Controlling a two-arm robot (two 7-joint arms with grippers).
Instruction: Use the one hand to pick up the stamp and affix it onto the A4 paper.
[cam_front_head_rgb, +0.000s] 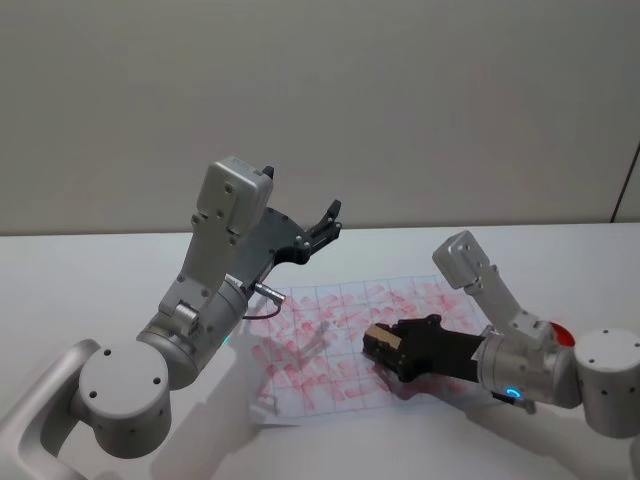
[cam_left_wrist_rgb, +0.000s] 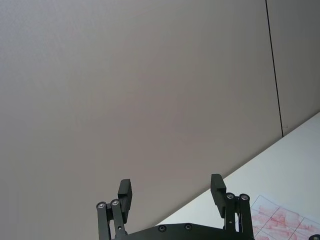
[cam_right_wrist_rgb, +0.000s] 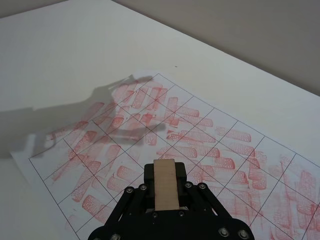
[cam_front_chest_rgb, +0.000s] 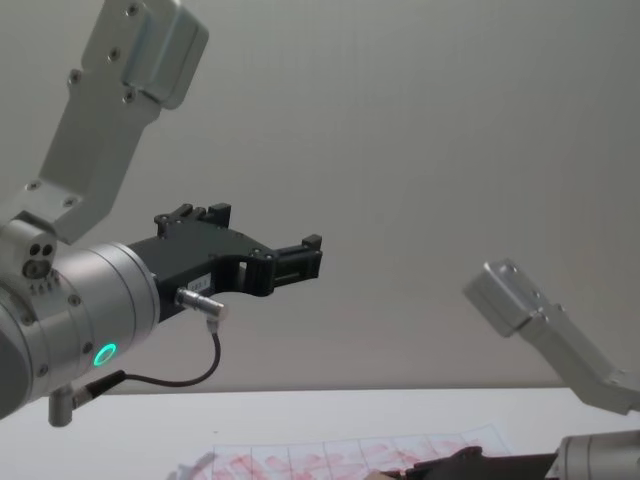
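My right gripper (cam_front_head_rgb: 378, 345) is shut on the stamp (cam_front_head_rgb: 383, 338), a small tan wooden block, and is down on the right middle of the A4 paper (cam_front_head_rgb: 330, 330). In the right wrist view the stamp (cam_right_wrist_rgb: 165, 190) stands between the black fingers on the paper (cam_right_wrist_rgb: 200, 135), whose grid cells carry smudged red marks. My left gripper (cam_front_head_rgb: 330, 221) is raised high above the paper's far left edge, open and empty; the left wrist view has its fingers (cam_left_wrist_rgb: 125, 192) spread apart against the wall. The chest view sees the left gripper (cam_front_chest_rgb: 300, 257) in the air and the paper (cam_front_chest_rgb: 330, 458) along the table.
The white table (cam_front_head_rgb: 90, 280) stretches bare to the left of the sheet and beyond it. The paper's near left corner (cam_front_head_rgb: 265, 405) curls up slightly. A red object (cam_front_head_rgb: 562, 335) shows behind the right arm.
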